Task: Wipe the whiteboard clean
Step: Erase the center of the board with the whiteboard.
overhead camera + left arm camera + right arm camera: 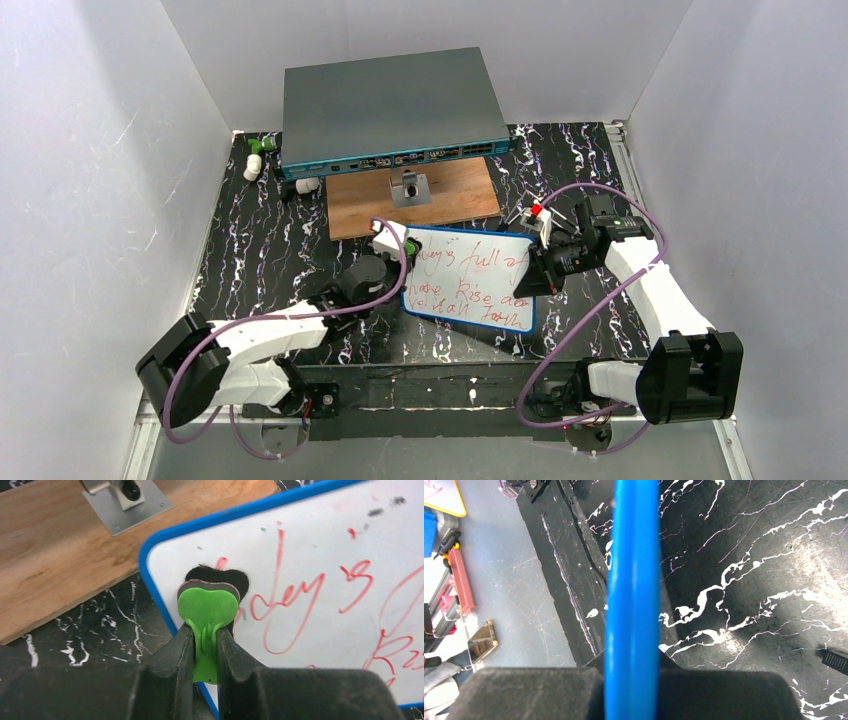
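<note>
Grey-teal network switch (392, 105) sat at the back of the black marbled table (260, 260), ports facing forward, with a brown wooden board (455, 195) lying flat just in front of it. A small metal plate (410, 187) with a dark knob rested on the board near its back edge. A few small white and green parts (257, 155) lay loose at the table's back-left corner, beside the switch.

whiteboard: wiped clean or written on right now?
Written on. Red writing covers the whiteboard in the top view; the left gripper holds a green eraser at its corner.
</note>
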